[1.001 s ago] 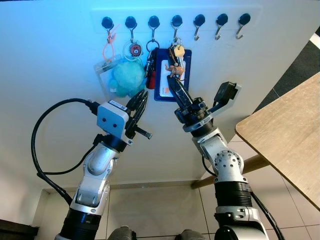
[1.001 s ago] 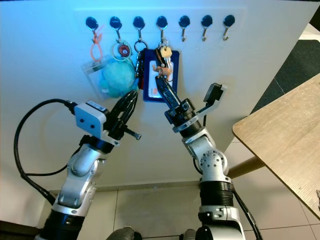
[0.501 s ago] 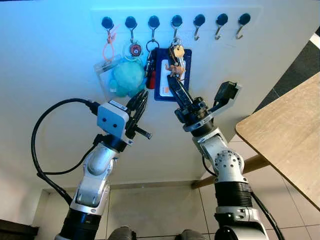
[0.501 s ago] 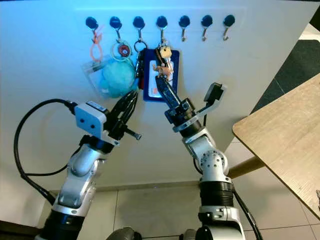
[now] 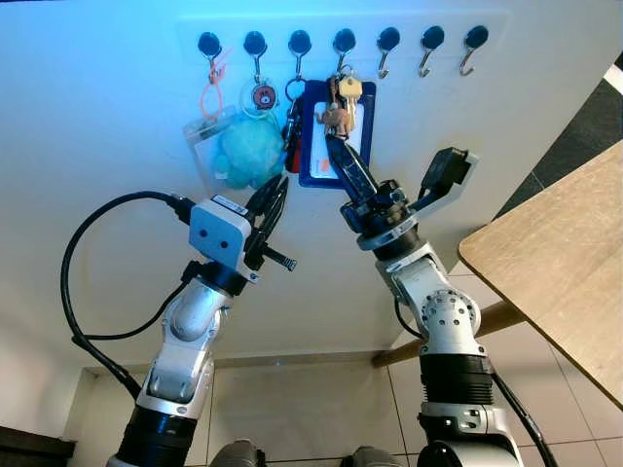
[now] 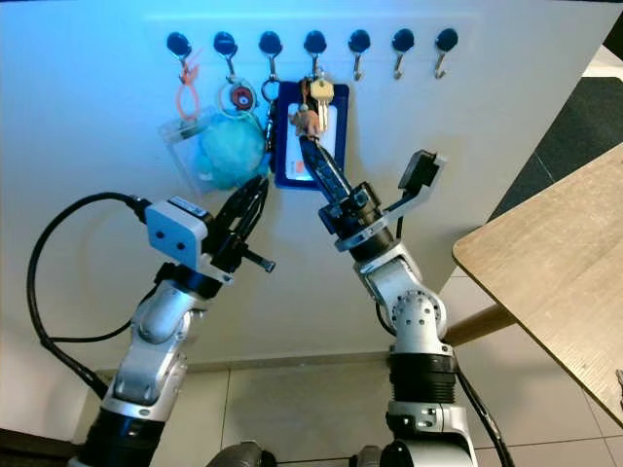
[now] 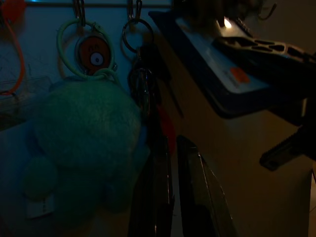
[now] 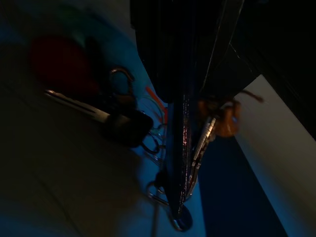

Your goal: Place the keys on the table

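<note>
so this one's barely underway imo. the keys [image 5: 343,95] are up on the hook rail [image 5: 341,41], hanging off the fourth hook from the left, right in front of a blue card holder [image 5: 316,146]. there's a little tan charm dangling with them.

the right end effector [image 5: 336,146] is reaching up with its fingers pressed close together, tips just under the bunch and touching or nearly touching the charm. in the right wrist view the closed fingers run right alongside the key ring, but it's too dark to say whether anything's actually pinched between them. i'd guess it's nudging or trying to lift the ring off the hook rather than holding it.

the left end effector [image 5: 274,199] sits lower and to the left, fingers together, pointed up at the fluffy teal plush [image 5: 248,151] and the red keychain beside it, not touching anything as far as i can see.

the wooden surface [image 5: 555,263] is off to the right, well apart from the rail. so what's left is basically everything: get the keys off the hook, carry them over, set them down.
</note>
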Robot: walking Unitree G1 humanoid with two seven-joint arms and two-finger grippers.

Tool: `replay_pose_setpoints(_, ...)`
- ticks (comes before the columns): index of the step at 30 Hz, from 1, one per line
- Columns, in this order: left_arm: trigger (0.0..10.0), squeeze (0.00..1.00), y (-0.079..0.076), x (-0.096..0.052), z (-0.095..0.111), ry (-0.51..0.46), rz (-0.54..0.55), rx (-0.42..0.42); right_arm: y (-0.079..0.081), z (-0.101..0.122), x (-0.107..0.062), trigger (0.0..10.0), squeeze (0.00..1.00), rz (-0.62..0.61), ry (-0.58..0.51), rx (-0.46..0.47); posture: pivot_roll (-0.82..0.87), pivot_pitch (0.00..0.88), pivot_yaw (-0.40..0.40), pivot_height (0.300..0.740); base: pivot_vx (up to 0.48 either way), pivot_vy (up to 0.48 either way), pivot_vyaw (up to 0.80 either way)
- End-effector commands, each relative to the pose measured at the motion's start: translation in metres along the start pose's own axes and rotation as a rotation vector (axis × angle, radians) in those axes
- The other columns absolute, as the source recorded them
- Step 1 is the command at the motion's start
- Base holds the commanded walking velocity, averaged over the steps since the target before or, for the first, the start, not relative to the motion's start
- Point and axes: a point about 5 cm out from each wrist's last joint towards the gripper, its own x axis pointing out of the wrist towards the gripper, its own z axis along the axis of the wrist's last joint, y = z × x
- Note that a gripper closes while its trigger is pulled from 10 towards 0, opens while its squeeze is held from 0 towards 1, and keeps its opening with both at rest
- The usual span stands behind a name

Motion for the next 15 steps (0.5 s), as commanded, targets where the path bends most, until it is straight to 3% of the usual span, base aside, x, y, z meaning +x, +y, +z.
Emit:
replay_pose_setpoints(1,10.0,0.0,-0.003,0.001,0.001,-0.003,-0.011,0.012,0.018,-0.005,0.017,0.0,0.0,0.101,-0.061,0.047,0.04,0.106,0.002,0.74,0.0,0.0,0.0)
replay_pose_setpoints(15,10.0,0.0,-0.003,0.001,0.001,-0.005,-0.014,0.013,0.036,-0.003,0.03,0.0,0.0,0.171,-0.063,0.043,0.04,0.107,0.003,0.74,0.0,0.0,0.0)
